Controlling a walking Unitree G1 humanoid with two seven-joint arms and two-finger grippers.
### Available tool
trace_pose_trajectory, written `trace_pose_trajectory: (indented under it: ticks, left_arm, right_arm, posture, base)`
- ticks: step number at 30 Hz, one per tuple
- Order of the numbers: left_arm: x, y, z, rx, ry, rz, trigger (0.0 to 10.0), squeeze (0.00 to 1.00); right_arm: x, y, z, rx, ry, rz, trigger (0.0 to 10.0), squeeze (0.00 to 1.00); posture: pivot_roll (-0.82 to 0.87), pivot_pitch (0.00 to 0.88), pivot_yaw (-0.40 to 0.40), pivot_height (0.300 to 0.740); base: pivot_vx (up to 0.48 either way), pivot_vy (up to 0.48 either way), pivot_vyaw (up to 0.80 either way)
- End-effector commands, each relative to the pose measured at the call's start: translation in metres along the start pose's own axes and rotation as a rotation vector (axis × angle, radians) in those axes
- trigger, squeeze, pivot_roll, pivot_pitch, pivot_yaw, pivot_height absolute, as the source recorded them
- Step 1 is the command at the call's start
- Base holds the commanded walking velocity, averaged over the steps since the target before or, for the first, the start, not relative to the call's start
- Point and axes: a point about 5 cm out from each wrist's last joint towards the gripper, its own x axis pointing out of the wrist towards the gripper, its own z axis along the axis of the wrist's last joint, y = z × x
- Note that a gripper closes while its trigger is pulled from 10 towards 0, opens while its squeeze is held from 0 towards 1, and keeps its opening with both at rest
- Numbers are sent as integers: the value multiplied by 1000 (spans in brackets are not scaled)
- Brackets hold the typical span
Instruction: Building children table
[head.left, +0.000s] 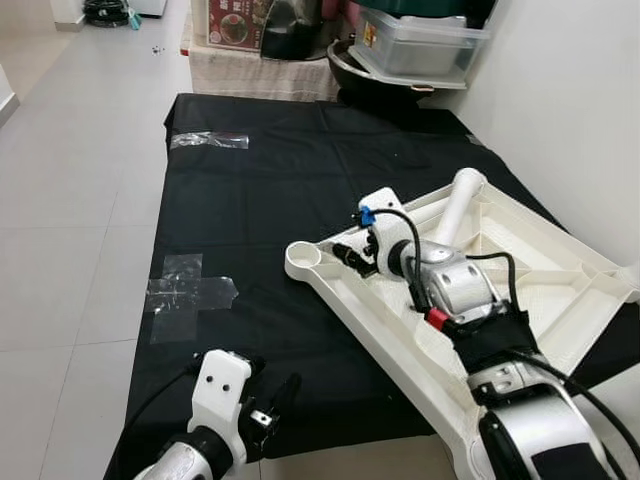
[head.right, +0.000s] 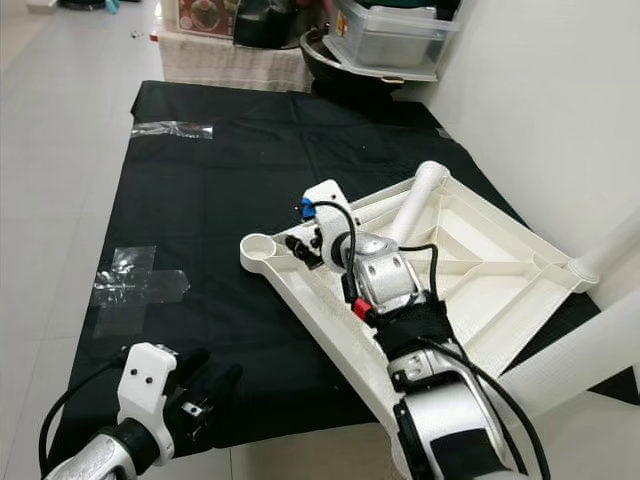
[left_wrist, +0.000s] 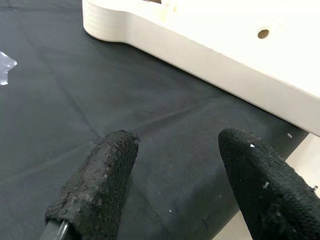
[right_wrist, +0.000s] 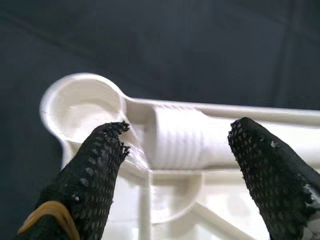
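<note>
Two grippers are out: the left gripper (head.left: 272, 402) hangs open and empty just in front of the tabletop (head.left: 520, 270). The tabletop lies upside down on the black mat (head.left: 250, 200). Farther in, the right gripper (right_wrist: 180, 150) sits open around a loose leg (right_wrist: 185, 137) by the tabletop's corner socket (head.left: 303, 258). I think it must close on that leg next and stand it in the socket.

Right gripper (head.left: 355, 256) stretched forward on a nearly straight silver arm, black fingers (right_wrist: 95, 175) spread wide apart; left gripper (head.left: 275, 397) held low and near the body, fingers (left_wrist: 95, 185) likewise parted, gripping nothing
</note>
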Motion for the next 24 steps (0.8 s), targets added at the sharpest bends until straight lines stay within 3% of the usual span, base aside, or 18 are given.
trace_pose_trajectory:
  ticks: [1,8,14,18,20,21,24]
  left_arm:
    - [-1,-4,0,-20,1,-15,10000,0]
    - [0,-4,1,-18,2,-13,10000,0]
    - [0,-4,1,-18,1,-14,10000,0]
    - [2,-4,1,-19,0,-15,10000,0]
    - [3,-4,1,-20,0,-15,10000,0]
    - [3,-5,1,-20,4,-16,10000,0]
    - [4,-5,0,-17,7,-20,10000,0]
  right_arm:
    - [-3,-5,-1,6,15,12,10000,0]
    - [-11,-12,17,15,-62,14,10000,0]
    - [-27,-4,35,6,-98,57,10000,0]
    - [-35,16,26,28,-63,49,10000,0]
    - [-39,25,14,-2,-15,104,10000,0]
    - [-42,30,8,28,-11,126,10000,0]
    - [-45,30,2,59,-49,64,10000,0]
  posture:
    - [88,102,-170,740]
    - [86,105,-164,740]
    - [82,103,-164,740]
    - [64,102,-159,740]
    - [64,100,-158,740]
    - [62,99,-158,740]
    - [49,93,-153,740]
  base:
    - [0,0,0]
    - [0,0,0]
    - [0,0,0]
    - [0,0,0]
    - [0,0,0]
    - [0,0,0]
    - [0,0,0]
